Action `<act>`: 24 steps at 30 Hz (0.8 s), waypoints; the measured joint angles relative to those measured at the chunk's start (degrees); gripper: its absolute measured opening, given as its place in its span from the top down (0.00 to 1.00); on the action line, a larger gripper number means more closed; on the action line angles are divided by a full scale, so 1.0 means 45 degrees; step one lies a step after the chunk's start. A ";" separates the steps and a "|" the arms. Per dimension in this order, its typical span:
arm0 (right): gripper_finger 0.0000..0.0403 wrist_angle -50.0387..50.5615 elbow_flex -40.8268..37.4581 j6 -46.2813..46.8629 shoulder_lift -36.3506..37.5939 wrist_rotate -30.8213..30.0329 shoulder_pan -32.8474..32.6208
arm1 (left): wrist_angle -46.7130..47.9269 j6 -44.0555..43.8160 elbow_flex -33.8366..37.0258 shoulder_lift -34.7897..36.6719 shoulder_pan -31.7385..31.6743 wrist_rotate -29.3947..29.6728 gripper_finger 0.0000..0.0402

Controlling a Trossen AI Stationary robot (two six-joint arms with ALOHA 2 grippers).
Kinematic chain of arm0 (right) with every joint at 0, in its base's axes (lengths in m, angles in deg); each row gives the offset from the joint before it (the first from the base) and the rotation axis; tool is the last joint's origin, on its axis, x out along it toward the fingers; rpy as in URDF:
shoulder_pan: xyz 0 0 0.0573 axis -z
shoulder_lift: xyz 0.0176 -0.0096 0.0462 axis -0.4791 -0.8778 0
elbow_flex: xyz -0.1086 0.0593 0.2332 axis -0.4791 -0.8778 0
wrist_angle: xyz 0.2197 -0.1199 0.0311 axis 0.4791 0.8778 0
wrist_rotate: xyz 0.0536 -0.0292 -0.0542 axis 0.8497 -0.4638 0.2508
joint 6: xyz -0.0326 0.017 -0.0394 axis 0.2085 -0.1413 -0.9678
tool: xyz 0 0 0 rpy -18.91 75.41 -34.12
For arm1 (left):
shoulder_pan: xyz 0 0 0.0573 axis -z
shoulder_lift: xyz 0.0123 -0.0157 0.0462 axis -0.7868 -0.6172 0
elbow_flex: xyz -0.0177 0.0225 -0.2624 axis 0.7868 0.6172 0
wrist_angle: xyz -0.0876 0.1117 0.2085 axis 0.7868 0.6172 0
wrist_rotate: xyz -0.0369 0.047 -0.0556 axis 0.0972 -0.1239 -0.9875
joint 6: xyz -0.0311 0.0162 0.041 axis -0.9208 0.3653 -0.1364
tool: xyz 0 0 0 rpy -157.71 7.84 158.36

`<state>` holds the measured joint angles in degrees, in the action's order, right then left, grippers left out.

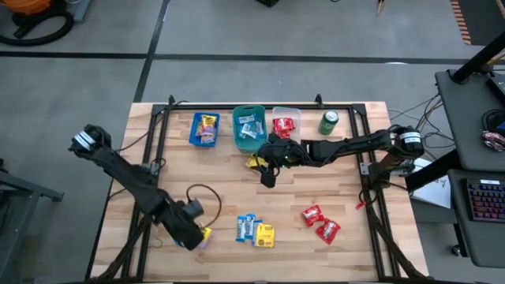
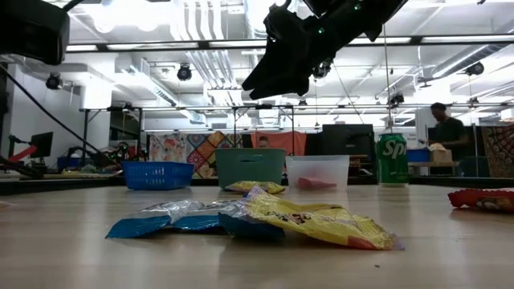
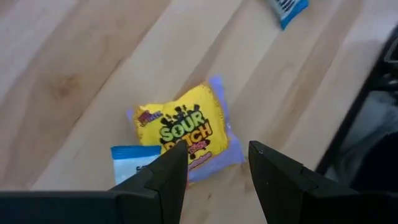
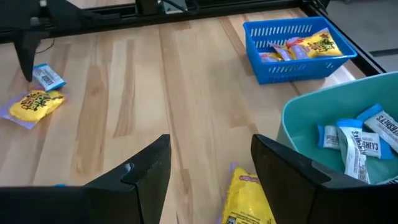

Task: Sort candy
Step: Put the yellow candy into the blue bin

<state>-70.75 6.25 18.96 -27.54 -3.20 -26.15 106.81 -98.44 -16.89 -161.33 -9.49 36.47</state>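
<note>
My left gripper is open and hovers over a yellow Sour Patch packet that lies flat on the wood, partly under a blue-white packet. My right gripper is open and raised above the table, near the teal bin. A yellow packet lies on the table below its fingers. Loose candy lies near the near edge: blue-white packets, a yellow one and two red ones.
At the far edge stand a blue basket with yellow candy, the teal bin with blue-white packets, a clear bin with red candy, and a green soda can. A black frame borders the table. A cable loop lies by the left arm.
</note>
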 joint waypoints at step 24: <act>0.47 0.0243 -0.0001 -0.0223 -0.0010 0.0062 -0.0112 | 0.1314 0.3333 -0.1827 -0.3590 0.0585 0.1767 0.65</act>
<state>-69.66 6.24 17.95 -27.59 -2.92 -26.65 112.72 -83.44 -25.11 -177.49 -6.86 44.42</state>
